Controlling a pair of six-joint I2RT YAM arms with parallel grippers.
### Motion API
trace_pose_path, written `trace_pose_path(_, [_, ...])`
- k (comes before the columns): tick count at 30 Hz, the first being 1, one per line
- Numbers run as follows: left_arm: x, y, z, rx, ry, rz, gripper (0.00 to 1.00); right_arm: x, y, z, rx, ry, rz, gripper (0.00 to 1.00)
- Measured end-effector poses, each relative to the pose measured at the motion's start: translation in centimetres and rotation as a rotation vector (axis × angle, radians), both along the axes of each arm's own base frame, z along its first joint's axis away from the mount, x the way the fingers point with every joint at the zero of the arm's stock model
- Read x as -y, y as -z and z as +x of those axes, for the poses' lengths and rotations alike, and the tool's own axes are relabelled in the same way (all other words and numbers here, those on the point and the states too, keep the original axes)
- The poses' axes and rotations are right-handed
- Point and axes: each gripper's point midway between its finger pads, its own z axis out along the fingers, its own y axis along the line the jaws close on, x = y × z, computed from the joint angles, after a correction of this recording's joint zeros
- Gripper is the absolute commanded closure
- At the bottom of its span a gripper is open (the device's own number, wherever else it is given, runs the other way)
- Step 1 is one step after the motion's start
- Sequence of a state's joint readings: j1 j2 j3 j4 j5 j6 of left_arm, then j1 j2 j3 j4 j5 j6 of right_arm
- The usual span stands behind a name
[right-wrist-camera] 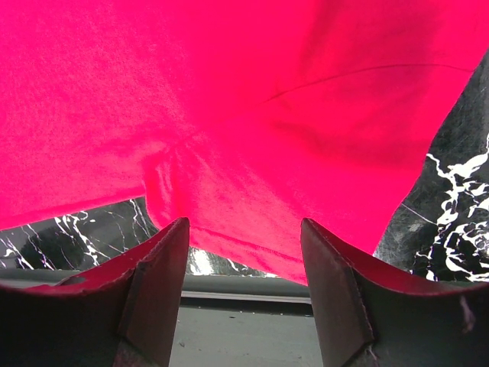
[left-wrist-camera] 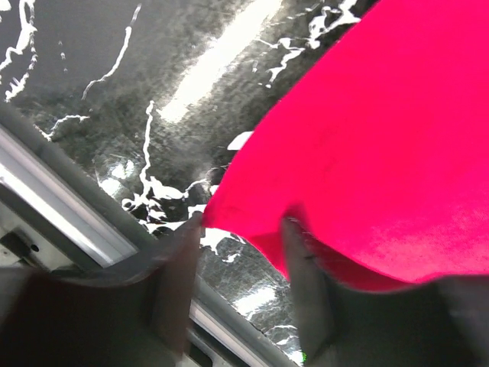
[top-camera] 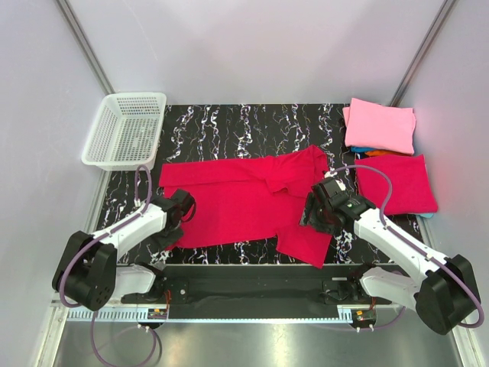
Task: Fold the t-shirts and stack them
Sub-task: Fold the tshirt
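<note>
A red t-shirt [top-camera: 244,202] is lying spread across the middle of a black marbled table [top-camera: 229,122]. The left gripper [left-wrist-camera: 241,229] is closing on its near left corner, and the right gripper [right-wrist-camera: 244,229] is hanging spread at its right side.

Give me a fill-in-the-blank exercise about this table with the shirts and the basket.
The spread-out red t-shirt lies on a ___ marbled table. The white mesh basket stands at the table's far ___ corner. The folded t-shirt topping the stack in the far right corner is ___.
Missing words: black; left; pink.
</note>
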State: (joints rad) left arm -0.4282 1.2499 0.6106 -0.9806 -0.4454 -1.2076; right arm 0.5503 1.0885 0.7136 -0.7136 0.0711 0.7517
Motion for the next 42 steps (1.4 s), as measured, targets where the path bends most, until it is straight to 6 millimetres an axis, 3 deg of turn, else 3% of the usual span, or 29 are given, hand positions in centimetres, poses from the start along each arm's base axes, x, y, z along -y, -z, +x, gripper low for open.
trace_pose_path(3, [0.2, 0.0, 0.2, 0.007, 0.0, -0.007, 0.78, 0.1, 0.0, -0.1, -0.003, -0.003, -0.004, 0.32])
trace_pose_path(10, [0.2, 0.1, 0.2, 0.004, 0.002, -0.01, 0.81, 0.3, 0.2, -0.4, -0.013, -0.007, -0.013, 0.32])
trace_pose_path(14, [0.2, 0.0, 0.1, 0.003, 0.003, -0.01, 1.0, 0.3, 0.2, -0.4, -0.013, -0.006, -0.013, 0.32])
trace_pose_path(26, [0.2, -1.2, 0.3, 0.037, 0.021, -0.024, 1.0, 0.3, 0.2, -0.4, -0.013, -0.006, -0.013, 0.32])
trace_pose_path(32, [0.2, -3.1, 0.9, 0.101, 0.029, -0.035, 1.0, 0.3, 0.2, -0.3, -0.013, -0.005, -0.013, 0.32])
trace_pose_path(42, [0.6, -4.1, 2.4, 0.109, 0.085, -0.027, 1.0, 0.4, 0.3, -0.3, -0.016, -0.002, -0.021, 0.32])
